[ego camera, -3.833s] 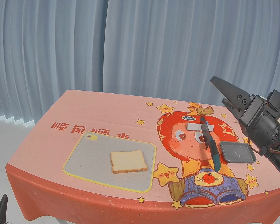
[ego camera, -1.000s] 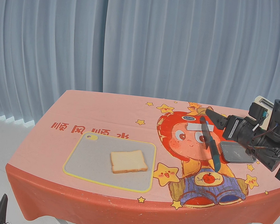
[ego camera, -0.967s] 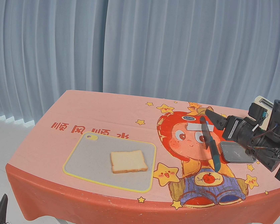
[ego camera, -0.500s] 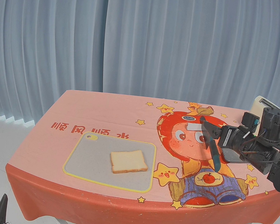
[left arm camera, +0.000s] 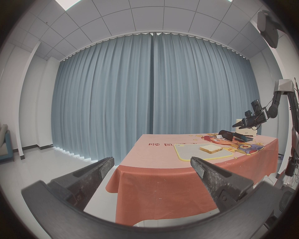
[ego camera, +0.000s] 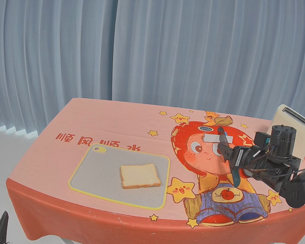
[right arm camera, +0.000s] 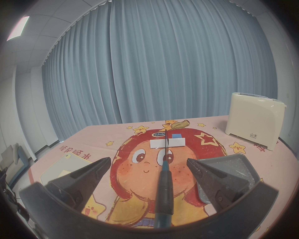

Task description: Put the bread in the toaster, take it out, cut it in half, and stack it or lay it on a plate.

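Both stand spread apart: right gripper (right arm camera: 148,161) straddling the knife (right arm camera: 164,185) beside the grey tray (right arm camera: 232,165), left gripper (left arm camera: 151,160) low, well apart from the table (left arm camera: 162,146)

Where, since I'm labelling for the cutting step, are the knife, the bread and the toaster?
knife (right arm camera: 164,186): right wrist view, on its handle.
bread (ego camera: 140,176): head view, middle of its top face.
toaster (right arm camera: 255,120): right wrist view, on its side wall.
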Available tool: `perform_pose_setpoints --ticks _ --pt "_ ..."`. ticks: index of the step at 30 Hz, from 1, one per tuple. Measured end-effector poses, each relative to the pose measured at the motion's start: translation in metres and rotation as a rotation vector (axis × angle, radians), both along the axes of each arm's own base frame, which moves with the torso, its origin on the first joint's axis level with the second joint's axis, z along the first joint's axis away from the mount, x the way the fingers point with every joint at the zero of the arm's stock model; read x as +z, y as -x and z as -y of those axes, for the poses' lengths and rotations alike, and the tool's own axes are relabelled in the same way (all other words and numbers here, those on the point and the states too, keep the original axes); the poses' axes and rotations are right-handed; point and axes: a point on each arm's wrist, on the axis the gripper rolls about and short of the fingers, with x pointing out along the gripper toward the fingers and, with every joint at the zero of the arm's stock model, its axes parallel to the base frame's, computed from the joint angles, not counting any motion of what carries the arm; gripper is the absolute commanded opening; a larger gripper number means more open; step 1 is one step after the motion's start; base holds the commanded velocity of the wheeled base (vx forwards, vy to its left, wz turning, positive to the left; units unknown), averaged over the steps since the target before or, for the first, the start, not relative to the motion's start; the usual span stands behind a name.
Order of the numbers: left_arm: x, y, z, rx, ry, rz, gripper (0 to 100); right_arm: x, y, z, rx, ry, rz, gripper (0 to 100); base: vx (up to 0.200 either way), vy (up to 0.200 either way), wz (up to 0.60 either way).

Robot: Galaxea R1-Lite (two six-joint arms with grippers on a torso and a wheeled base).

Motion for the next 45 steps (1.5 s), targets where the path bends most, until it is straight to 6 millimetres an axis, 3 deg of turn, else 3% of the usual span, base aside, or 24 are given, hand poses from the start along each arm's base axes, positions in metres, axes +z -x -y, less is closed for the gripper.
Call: perform_pose_setpoints --ticks 27,45 --pt "0.000 0.000 0.000 0.000 0.000 0.000 100 -0.034 -0.015 0.006 -0.050 0.071 -0.094 100 0.000 0.000 0.00" --pt "0.000 0.000 0.000 0.000 0.000 0.000 100 -0.034 -0.014 -0.002 -0.084 0.116 -0.077 100 0.000 0.000 0.00"
